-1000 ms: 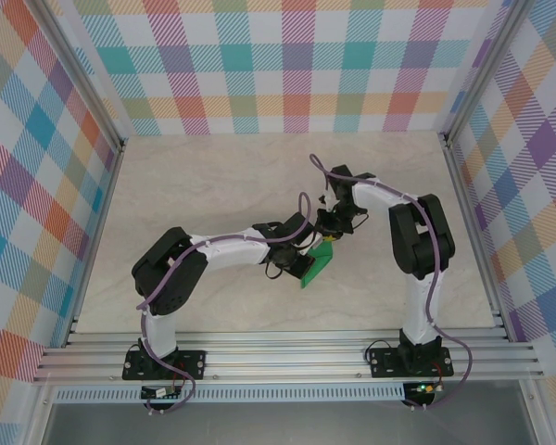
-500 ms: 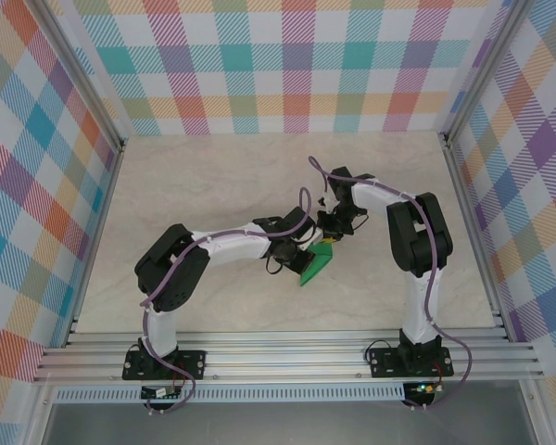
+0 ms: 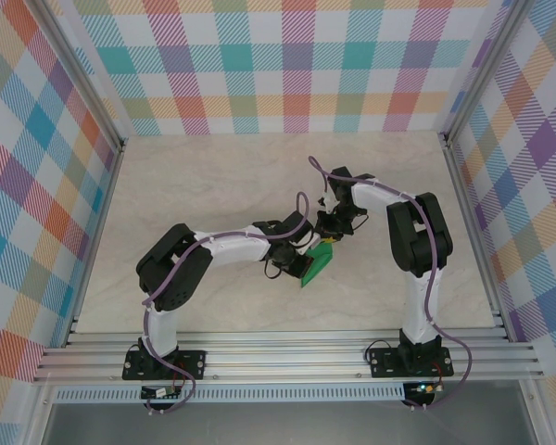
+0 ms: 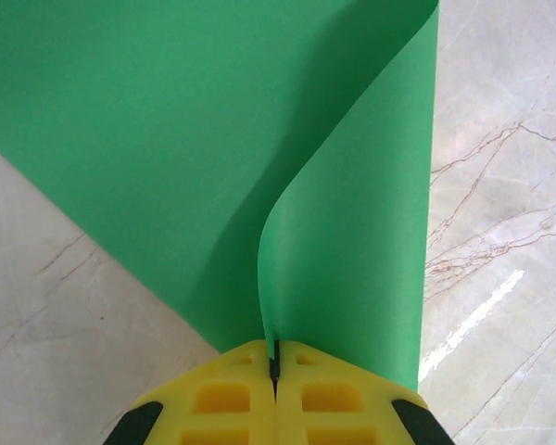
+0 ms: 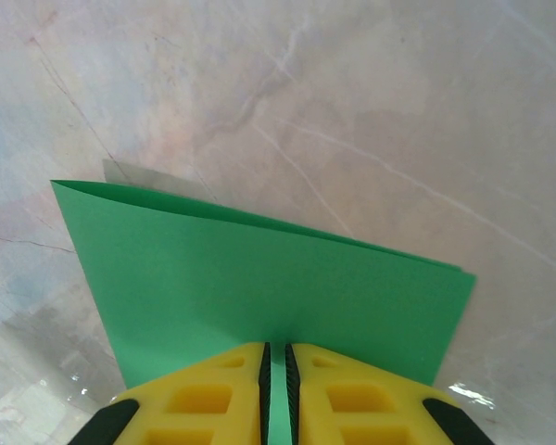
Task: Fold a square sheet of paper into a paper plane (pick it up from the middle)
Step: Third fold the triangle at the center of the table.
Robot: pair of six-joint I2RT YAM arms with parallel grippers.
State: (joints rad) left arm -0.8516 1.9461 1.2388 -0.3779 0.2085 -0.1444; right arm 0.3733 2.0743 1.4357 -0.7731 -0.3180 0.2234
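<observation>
Two arms meet just right of the middle of the frame in the top view, only the left one hanging onto the square sheet of paper point(image 3: 317, 264). The left arm rises from its base at the lower left, bends at a black elbow, then stretches its white forearm to the right, so the left claw point(image 3: 299, 260) ends up at the green sheet's left side. The right arm goes straight up from the lower right, folds at its elbow and reaches left, with the wrist curling back down so the right claw point(image 3: 333, 231) sits at the sheet's upper end.

From the left wrist camera, the left claw point(image 4: 274, 357) has its yellow fingers point(image 4: 224, 399) pinched tight on the paper point(image 4: 195, 139), which curls up and fans out across the upper frame over the marbled worktop point(image 4: 500, 232).

From the right wrist camera, the right claw point(image 5: 276, 357) is slightly open over the near edge of the paper point(image 5: 259, 269), green showing in the thin slot between its fingers point(image 5: 204, 403). The sheet looks doubled over, its far edge running from the left down to the right above the worktop point(image 5: 306, 93). I can't tell if the lower tip touches the worktop.
</observation>
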